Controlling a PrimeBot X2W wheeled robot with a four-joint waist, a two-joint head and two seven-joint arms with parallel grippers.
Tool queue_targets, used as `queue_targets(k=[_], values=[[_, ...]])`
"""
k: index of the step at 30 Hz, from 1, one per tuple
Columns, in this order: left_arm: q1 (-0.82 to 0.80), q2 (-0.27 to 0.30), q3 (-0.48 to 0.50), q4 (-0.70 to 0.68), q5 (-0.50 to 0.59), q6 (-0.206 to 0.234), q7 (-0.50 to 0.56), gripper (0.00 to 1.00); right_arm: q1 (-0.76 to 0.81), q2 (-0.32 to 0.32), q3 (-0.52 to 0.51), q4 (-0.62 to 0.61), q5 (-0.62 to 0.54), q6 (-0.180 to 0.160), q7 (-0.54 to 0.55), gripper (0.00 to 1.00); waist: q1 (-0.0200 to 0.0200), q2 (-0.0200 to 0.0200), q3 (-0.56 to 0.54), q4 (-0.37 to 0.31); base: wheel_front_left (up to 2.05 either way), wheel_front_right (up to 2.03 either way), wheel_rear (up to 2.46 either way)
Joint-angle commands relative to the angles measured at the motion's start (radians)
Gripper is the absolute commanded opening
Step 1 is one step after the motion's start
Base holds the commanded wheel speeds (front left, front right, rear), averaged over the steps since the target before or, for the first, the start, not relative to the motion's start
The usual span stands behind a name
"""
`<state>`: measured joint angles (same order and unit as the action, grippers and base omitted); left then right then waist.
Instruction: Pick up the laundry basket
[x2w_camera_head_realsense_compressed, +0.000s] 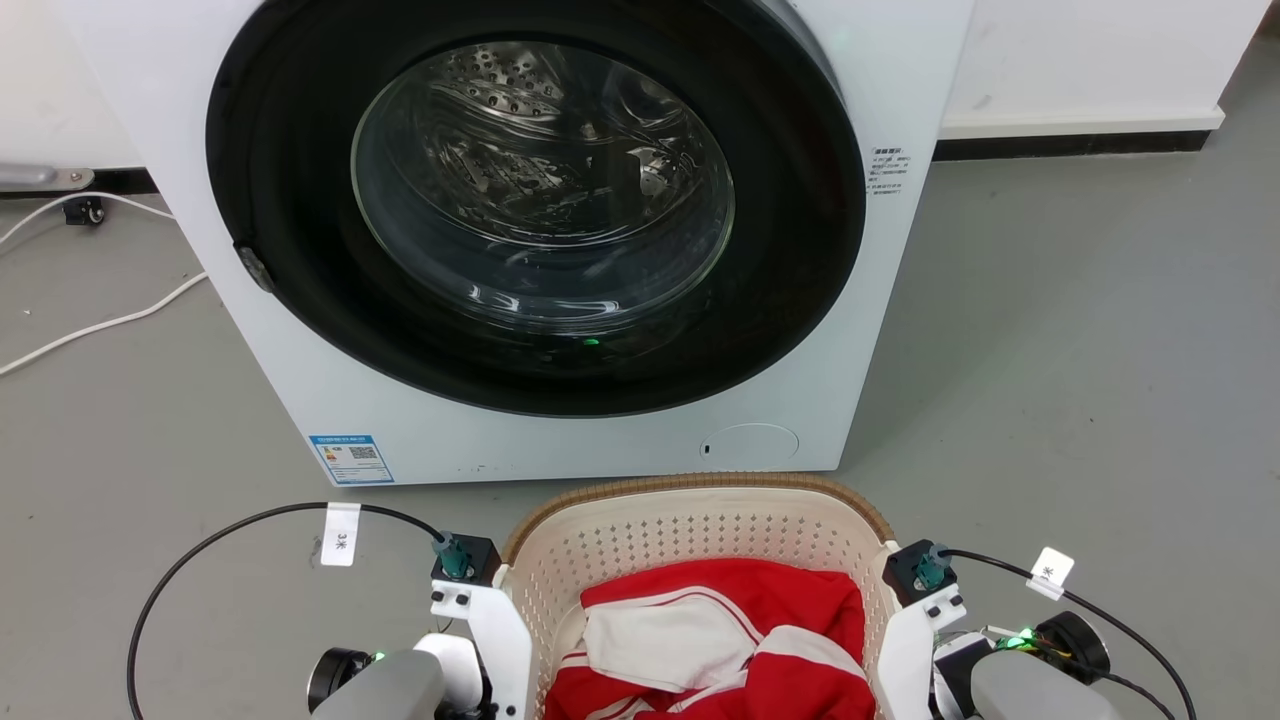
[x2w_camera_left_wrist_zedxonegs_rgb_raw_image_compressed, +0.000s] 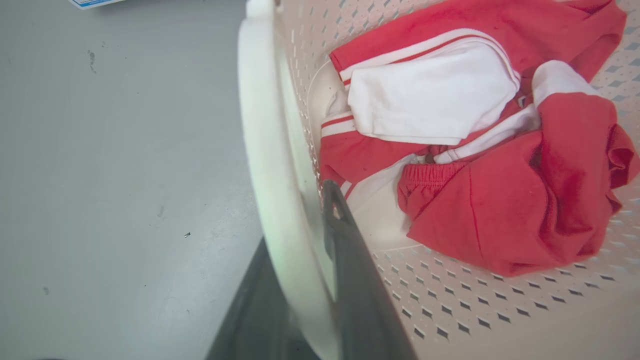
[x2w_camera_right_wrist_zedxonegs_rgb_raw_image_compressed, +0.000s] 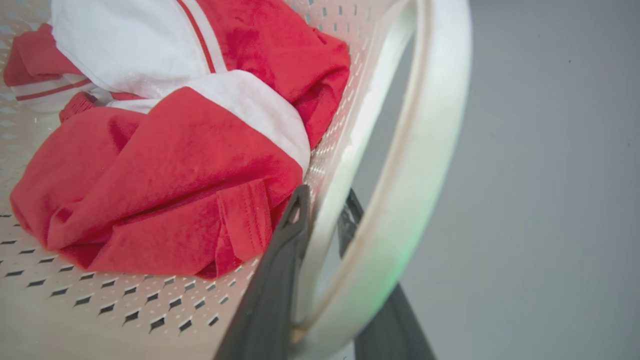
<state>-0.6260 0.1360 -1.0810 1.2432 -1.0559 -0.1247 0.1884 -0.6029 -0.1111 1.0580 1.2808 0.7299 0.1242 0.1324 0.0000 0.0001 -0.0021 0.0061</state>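
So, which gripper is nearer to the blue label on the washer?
Left. The left gripper clamps the basket on its left side, close to the label; the right gripper clamps its right side, farther off.

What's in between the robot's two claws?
The laundry basket, with red and white clothes inside. The head view shows it between the arms; the left claw and right claw each grip a side.

Your left gripper (x2w_camera_left_wrist_zedxonegs_rgb_raw_image_compressed: 297, 215) stands at the left side of the laundry basket (x2w_camera_head_realsense_compressed: 700, 487), one finger inside the wall and one outside, clamped on it. Your right gripper (x2w_camera_right_wrist_zedxonegs_rgb_raw_image_compressed: 326, 195) grips the right side likewise. Left forearm (x2w_camera_head_realsense_compressed: 395, 685) and right forearm (x2w_camera_head_realsense_compressed: 1030, 690) flank the basket.
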Motion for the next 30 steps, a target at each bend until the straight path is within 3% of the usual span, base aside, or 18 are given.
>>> queue_targets(k=[1, 30], values=[[-0.030, -0.001, -0.005, -0.005, 0.000, -0.009, -0.014, 0.00, -0.012, 0.002, 0.011, -0.003, 0.001, 0.012, -0.005, 0.00, 0.0000, -0.0001, 0.001, -0.001, 0.00, 0.00, 0.00], [-0.038, 0.000, -0.046, -0.003, -0.042, -0.009, -0.024, 0.00, -0.023, 0.005, 0.066, 0.003, 0.058, 0.012, -0.008, 0.00, 0.0000, -0.0001, 0.005, -0.001, 0.00, 0.00, 0.00]])
